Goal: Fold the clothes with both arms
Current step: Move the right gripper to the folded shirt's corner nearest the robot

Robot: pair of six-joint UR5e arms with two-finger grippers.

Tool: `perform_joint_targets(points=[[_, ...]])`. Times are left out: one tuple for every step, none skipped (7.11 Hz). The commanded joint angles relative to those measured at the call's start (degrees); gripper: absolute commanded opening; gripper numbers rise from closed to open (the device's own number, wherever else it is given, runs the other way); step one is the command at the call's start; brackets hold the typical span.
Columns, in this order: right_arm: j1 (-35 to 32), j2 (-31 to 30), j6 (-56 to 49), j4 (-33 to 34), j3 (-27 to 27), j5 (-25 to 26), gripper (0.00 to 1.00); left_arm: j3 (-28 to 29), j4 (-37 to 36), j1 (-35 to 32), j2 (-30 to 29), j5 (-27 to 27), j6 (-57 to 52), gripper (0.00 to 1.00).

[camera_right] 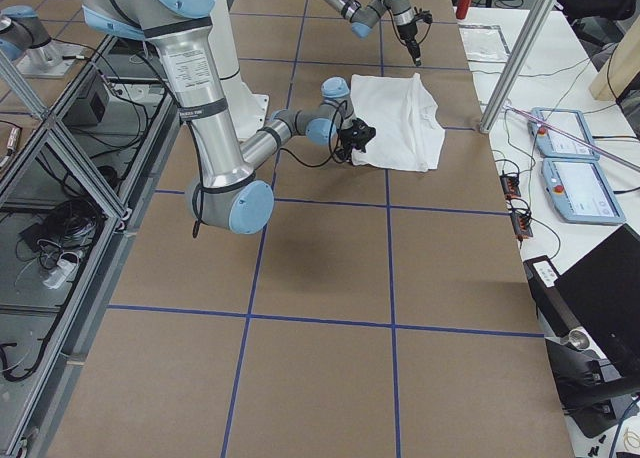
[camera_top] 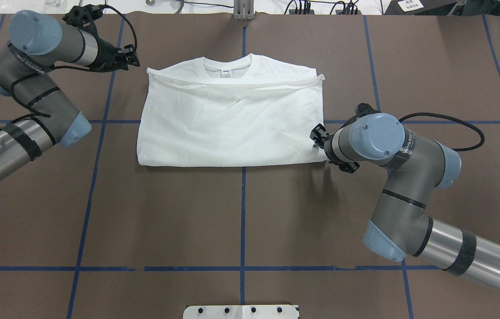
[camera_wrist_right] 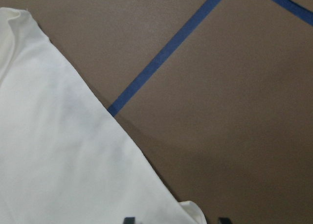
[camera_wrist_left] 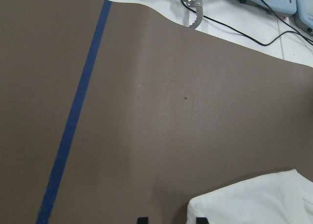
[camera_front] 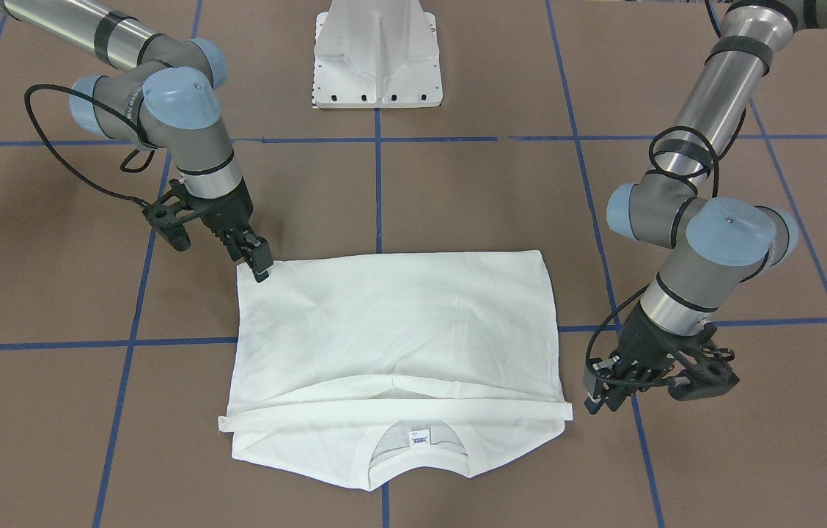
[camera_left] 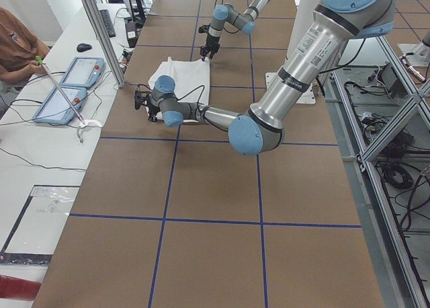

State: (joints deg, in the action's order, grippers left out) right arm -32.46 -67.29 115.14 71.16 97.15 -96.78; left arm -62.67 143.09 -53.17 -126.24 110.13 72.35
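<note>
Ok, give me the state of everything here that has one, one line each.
White long-sleeved T-shirt: folded into a rectangle, flat on the brown table, hem folded up to near the collar.
Left black two-finger gripper: open, beside the shirt's collar-end corner.
Right black two-finger gripper: open, over the folded-edge corner.

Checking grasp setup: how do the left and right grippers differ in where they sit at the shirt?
The left gripper sits by the shirt's collar-end corner; the right gripper by the diagonally opposite folded-edge corner. Left seems just off the edge, right overlaps the cloth. Both are open.
</note>
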Motion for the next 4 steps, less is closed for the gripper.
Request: perform_joint_targets(points=[[-0.1,-0.4,0.2,-0.1,0.9,-0.1,0.0,0.0,0.0,0.0,0.0,0.0,0.1,0.44],[-0.2,-0.9,0.2,0.2,2.9,-0.3,0.0,0.0,0.0,0.0,-0.1,0.0,0.1,0.44],[1.1,-2.7,0.8,0.6,5.6,-0.6,0.0,-0.3,0.0,0.0,-0.1,0.1,0.1,0.44],[4.4,-5.5,1.1,2.5,10.9,-0.5,0.0,-3.9,-0.3,0.8,1.3,0.3,1.3,0.43]])
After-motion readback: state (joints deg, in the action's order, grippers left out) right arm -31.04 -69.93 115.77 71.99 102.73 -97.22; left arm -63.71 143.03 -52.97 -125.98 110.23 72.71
